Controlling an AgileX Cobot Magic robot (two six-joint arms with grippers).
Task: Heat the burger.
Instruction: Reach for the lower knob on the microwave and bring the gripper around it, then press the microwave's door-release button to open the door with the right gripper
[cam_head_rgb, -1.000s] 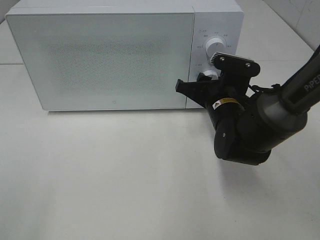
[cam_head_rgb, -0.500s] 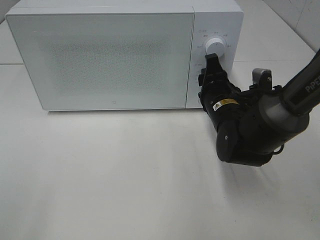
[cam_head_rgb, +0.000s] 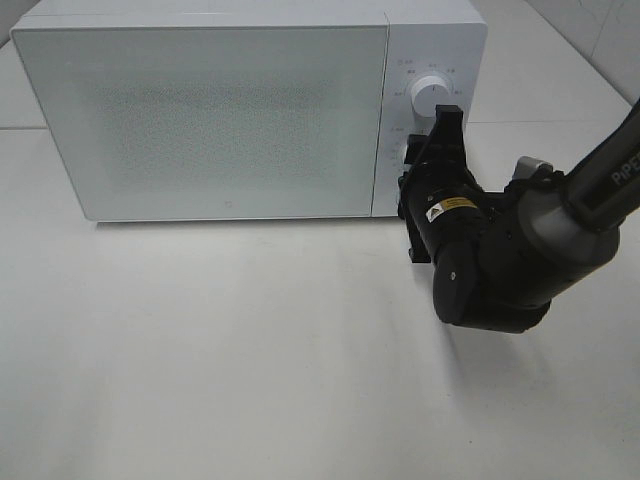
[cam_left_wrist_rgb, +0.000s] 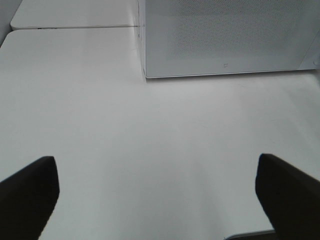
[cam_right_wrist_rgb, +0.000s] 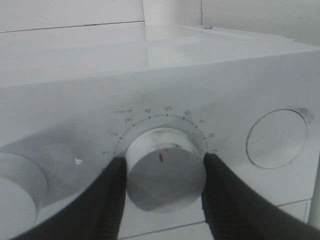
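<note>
The burger is out of view; the white microwave (cam_head_rgb: 230, 120) stands with its door (cam_head_rgb: 200, 115) closed. My right gripper (cam_head_rgb: 424, 152) is pressed to the control panel, over the lower dial. In the right wrist view its black fingers (cam_right_wrist_rgb: 112, 195) clamp both sides of the white timer dial (cam_right_wrist_rgb: 162, 175), whose red mark points toward the numbers on the ring. My left gripper (cam_left_wrist_rgb: 157, 195) does not show in the high view. It hangs open over bare table, nothing between its fingers (cam_left_wrist_rgb: 27, 192).
The upper dial (cam_head_rgb: 430, 95) sits just above the gripped one and also shows in the wrist view (cam_right_wrist_rgb: 17, 190). A round flat button (cam_right_wrist_rgb: 276, 138) lies on the dial's other side. The white table (cam_head_rgb: 250, 350) stretches in front of the microwave.
The right wrist has rolled about the lower dial, its fingers swinging from lying sideways to standing upright while staying on the dial. The left arm has not moved.
</note>
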